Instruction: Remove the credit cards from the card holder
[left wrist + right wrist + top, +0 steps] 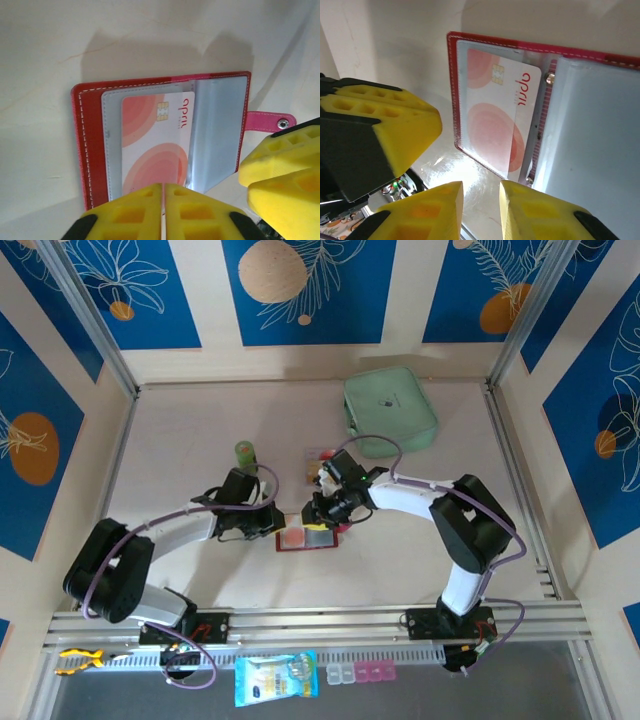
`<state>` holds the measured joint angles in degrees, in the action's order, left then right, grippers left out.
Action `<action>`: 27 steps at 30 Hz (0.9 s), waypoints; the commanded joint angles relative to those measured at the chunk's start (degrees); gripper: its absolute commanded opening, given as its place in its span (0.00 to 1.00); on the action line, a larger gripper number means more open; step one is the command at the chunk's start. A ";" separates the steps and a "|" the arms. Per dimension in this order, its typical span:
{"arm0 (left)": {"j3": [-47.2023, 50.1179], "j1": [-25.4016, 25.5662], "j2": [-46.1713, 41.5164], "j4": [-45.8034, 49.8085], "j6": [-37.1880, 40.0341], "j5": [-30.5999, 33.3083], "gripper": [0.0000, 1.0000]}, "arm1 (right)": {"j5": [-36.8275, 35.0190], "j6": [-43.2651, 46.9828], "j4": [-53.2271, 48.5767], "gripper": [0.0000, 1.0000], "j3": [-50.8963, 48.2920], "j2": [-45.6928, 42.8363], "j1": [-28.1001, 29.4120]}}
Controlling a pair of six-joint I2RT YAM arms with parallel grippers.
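The dark red card holder [306, 540] [86, 145] [452, 75] lies open on the table. A pink-and-white credit card [150, 145] [495, 115] sits in its clear sleeve, slid partly out toward the spine. My left gripper [163, 202] [272, 524] is shut, its fingertips over the holder's near edge, and I see nothing between them. My right gripper [481, 200] [323, 512] is open by a narrow gap over bare table, just off the holder's edge; its fingers [280, 167] stand beside the page with the card. More cards [320, 460] lie behind the holder.
A mint-green zip pouch [390, 410] lies at the back right. A small green upright object [245, 452] stands behind the left arm. The two grippers are close together over the holder. Blue-patterned walls enclose the table.
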<state>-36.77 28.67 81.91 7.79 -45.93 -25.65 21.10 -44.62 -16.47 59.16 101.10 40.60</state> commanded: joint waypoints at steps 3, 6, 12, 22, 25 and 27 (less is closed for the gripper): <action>1.09 -0.64 2.50 0.34 1.92 -0.02 0.06 | 0.45 -1.21 0.54 0.26 1.66 2.26 0.71; 1.34 -0.72 3.31 0.01 2.15 0.16 0.05 | 0.87 -1.32 0.90 0.26 1.97 3.30 1.05; 1.32 -0.69 4.39 1.03 2.68 1.04 0.00 | 1.25 -1.21 1.26 0.24 3.10 5.11 1.40; 1.07 -0.88 3.96 2.75 3.24 1.68 0.00 | 1.66 -1.08 1.26 0.23 4.64 7.32 1.50; 1.09 -0.89 3.97 2.71 3.31 1.66 0.00 | 2.01 -0.93 1.32 0.20 4.96 8.07 1.59; 1.05 -0.89 4.20 2.75 3.29 1.63 0.00 | 2.10 -0.99 1.26 0.19 5.17 8.56 1.61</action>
<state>-35.88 28.51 85.69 8.64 -44.38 -24.77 21.43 -45.50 -14.59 63.02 108.47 41.69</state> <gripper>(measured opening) 0.061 0.197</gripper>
